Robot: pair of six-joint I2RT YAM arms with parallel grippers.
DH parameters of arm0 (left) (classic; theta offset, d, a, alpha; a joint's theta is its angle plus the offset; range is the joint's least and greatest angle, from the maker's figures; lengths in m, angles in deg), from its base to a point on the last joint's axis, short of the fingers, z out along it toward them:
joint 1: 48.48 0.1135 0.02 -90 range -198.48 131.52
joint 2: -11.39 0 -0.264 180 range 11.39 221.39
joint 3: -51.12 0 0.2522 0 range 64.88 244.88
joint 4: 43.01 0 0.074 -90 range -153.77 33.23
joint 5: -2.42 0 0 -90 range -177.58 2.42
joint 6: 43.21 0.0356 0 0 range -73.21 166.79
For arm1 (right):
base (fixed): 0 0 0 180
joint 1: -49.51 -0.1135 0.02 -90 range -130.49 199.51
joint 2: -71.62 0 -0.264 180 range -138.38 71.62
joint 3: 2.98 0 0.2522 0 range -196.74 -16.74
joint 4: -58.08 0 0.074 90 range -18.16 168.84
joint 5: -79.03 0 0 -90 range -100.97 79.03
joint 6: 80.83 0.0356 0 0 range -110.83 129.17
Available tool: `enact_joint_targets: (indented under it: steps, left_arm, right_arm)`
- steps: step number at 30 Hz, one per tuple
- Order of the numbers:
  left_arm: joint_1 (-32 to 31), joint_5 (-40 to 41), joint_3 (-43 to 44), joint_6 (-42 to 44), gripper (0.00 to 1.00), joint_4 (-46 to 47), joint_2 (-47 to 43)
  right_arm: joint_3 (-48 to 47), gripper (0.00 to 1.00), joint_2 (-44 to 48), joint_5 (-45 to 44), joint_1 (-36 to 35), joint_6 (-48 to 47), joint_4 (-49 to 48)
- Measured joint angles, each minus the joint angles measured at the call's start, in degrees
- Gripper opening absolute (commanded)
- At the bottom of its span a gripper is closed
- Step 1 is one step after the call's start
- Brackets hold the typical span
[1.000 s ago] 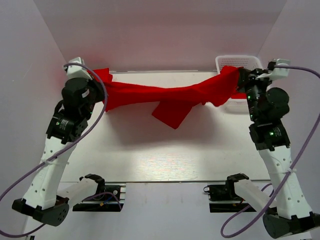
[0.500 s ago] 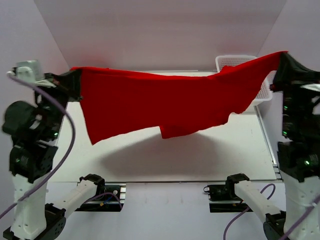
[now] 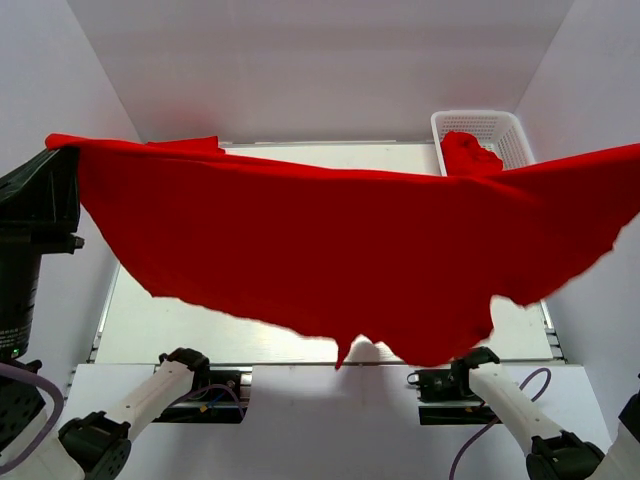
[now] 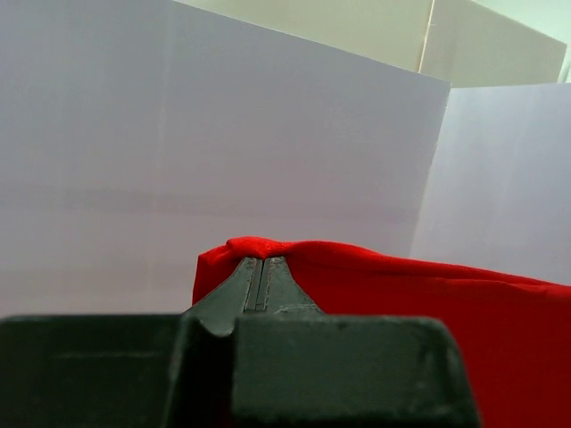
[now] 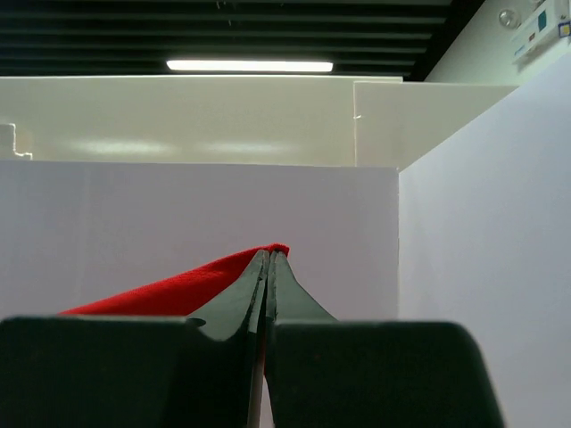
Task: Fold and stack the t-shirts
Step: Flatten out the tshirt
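White walls point(image 3: 300, 70) stand around the table point(image 3: 180, 330), where a red t-shirt point(image 3: 340, 250) hangs spread wide in the air, its 9 o'clock end pinched by the left gripper point(image 4: 258, 267) and its 3 o'clock end by the right gripper point(image 5: 268, 259), while a second t-shirt point(image 3: 468, 152) lies in the basket point(image 3: 500, 122) at 1 o'clock.

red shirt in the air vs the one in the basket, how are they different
The shirt in the air is stretched wide; the basket shirt is crumpled. The first hangs between the left pincer and right pincer; the second lies untouched in the basket. Both are plain red.
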Motion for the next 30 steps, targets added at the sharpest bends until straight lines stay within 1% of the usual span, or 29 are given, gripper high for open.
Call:
enact_joint_targets:
  steps: [6,10,13,17,21,23,27,30]
  left_arm:
    - [0.0,-0.1,-0.7,-0.3,0.0,-0.4,1.0]
    - [0.0,1.9,-6.9,-1.8,0.0,0.2,3.0]
    - [-0.1,5.5,-13.5,-3.5,0.0,0.2,6.8]
    - [0.3,9.8,-24.2,-7.3,0.0,1.1,15.8]
    - [1.1,13.7,-33.3,-11.4,0.0,0.9,29.1]
    - [1.8,15.0,-36.3,-13.0,0.0,0.2,35.9]
    - [4.1,16.0,-37.5,-14.6,0.0,0.7,47.9]
    - [6.3,15.5,-35.2,-14.5,0.0,1.9,57.2]
  right_arm:
    - [0.8,0.0,-1.3,-0.5,0.0,-1.2,-1.0]
    - [6.3,0.0,-4.5,-2.4,0.0,-1.5,-3.5]
    - [13.6,0.0,-9.0,-4.2,0.0,-1.3,-5.9]
    - [24.1,0.0,-17.3,-6.1,0.0,0.0,-8.0]
    - [34.6,0.0,-28.8,-7.3,0.0,3.0,-8.9]
    - [37.1,0.0,-35.4,-7.5,0.1,4.7,-8.6]
    - [36.6,0.0,-48.0,-7.4,0.4,8.2,-8.4]
    - [30.5,0.0,-58.9,-7.1,0.8,9.9,-6.0]
